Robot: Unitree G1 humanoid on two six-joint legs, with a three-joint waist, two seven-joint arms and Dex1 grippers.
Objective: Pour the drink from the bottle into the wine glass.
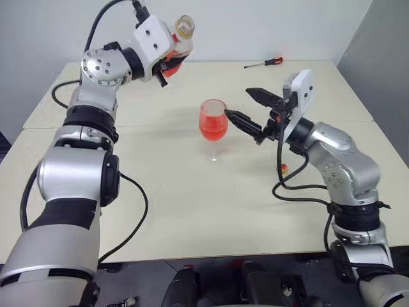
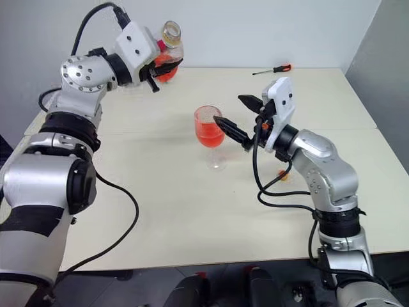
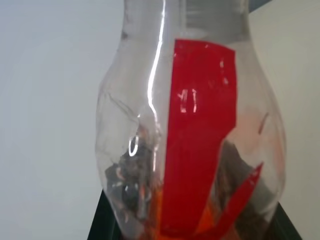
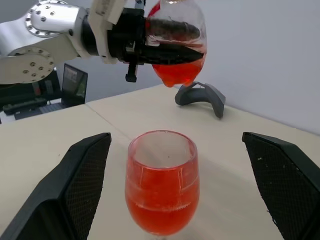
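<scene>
At table centre stands the wine glass [image 1: 213, 125], well filled with the drink [image 4: 161, 205]. Left gripper [image 2: 155, 67], clamped on the bottle [image 2: 167, 56], holds it upright at ten o'clock; right gripper [image 1: 250, 110] gapes beside the bowl. Pouring looks finished; setting the bottle down comes next.

A pale cream table [image 1: 192, 217] carries everything; a seam crosses it, passing just behind the wine glass [image 1: 213, 128]. The glass stands upright on its foot near the table's middle (its bowl holds red drink [image 1: 213, 130] well over halfway up). Far behind the glass and to its right, near the back edge, lies a screwdriver [image 1: 264, 62] with a red-and-black handle. Nearer than the glass and to its right, a small red-and-yellow object [image 1: 284, 169] rests on the tabletop. In the right wrist view, a grey curved piece [image 4: 201, 96] lies beyond the glass.
</scene>
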